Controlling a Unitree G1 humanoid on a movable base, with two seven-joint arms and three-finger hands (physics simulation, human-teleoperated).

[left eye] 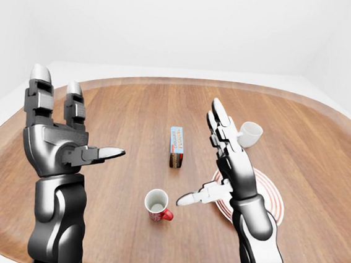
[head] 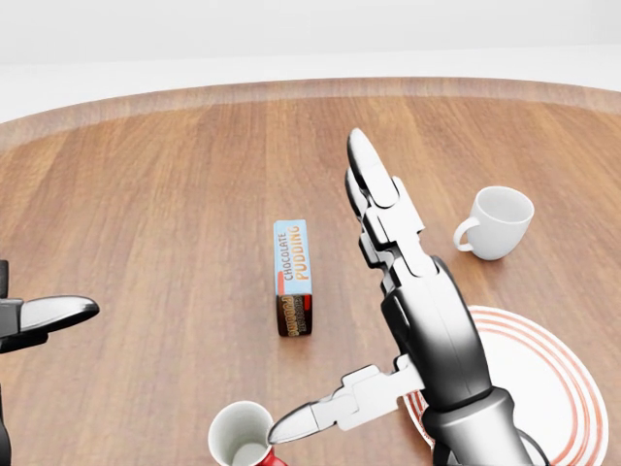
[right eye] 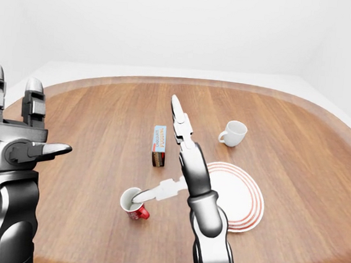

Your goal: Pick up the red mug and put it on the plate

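Observation:
The red mug [left eye: 157,205], white inside, stands upright on the wooden table, low in the left-eye view, with its handle pointing to the lower right. The white plate [left eye: 270,206] with red rings lies to its right, partly hidden by my right arm. My right hand [left eye: 199,152] is open, fingers stretched upward and thumb [left eye: 189,199] pointing left towards the mug's rim. It hovers between mug and plate and holds nothing. My left hand [left eye: 90,116] is open and empty, raised at the left, well away from the mug.
A chocolate pudding box [left eye: 176,146] lies on the table above the mug. A white mug [left eye: 250,134] stands above the plate. The oval table's edge [left eye: 3,239] curves close at the lower left and lower right.

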